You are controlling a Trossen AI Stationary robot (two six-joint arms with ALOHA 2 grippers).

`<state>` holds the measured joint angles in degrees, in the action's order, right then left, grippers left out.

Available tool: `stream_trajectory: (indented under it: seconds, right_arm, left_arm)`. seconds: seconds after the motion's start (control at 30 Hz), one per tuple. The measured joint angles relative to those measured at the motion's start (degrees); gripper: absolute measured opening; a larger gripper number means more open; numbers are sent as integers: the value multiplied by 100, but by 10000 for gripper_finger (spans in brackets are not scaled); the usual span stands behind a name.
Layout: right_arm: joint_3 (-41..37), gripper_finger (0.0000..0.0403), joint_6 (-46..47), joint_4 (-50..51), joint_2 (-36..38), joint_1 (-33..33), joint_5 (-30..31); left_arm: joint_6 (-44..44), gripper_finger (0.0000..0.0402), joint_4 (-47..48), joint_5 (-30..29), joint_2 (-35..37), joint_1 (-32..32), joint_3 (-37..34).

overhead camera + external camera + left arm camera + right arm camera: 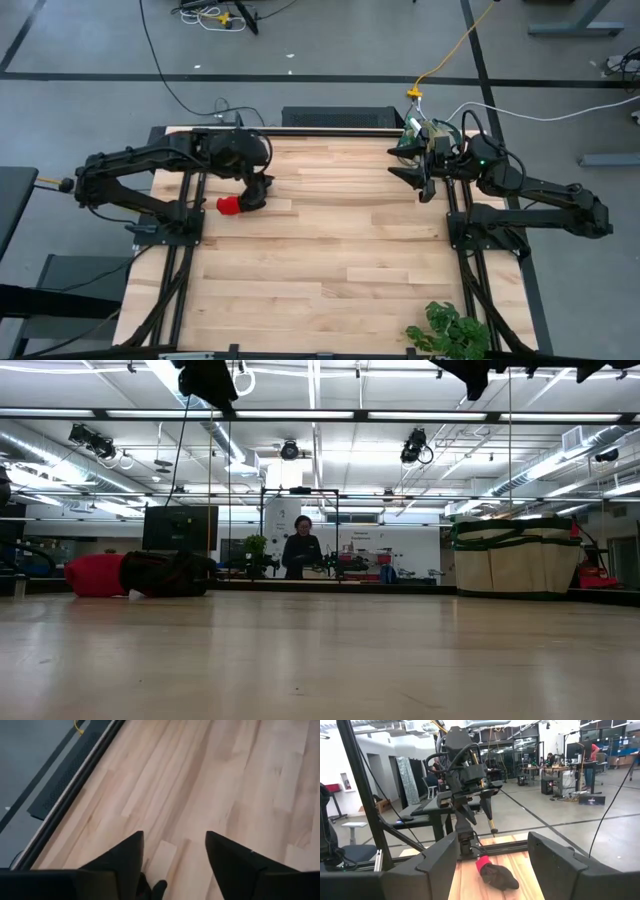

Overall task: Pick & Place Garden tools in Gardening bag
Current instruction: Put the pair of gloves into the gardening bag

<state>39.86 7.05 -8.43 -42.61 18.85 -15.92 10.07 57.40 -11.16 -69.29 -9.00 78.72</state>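
A red-and-black glove lies flat on the wooden table at the far left. In the low view it shows its red cuff and black hand. My left gripper hangs open well above the glove's black end, tilted downward. The right wrist view shows a gap between that left gripper and the glove. The beige gardening bag stands on its base at the far right. My right gripper is open and held level above the bag, and my right arm covers most of the bag in the high view.
A leafy green plant sits at the table's near right corner. Bare wood spans the middle of the table between the arms. A person stands in the room beyond the far edge.
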Motion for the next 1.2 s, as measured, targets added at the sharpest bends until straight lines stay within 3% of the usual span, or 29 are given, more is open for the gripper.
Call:
stream_trajectory:
  seconds: [0.33, 1.2]
  right_arm:
    - [0, 240, -218, 232, -9, 0, 1]
    - [0, 240, -452, 337, -547, 2, 2]
  left_arm:
    - [-25, 272, 189, -21, -81, -21, -338]
    - [-411, 273, -1308, 179, -40, -107, -2960]
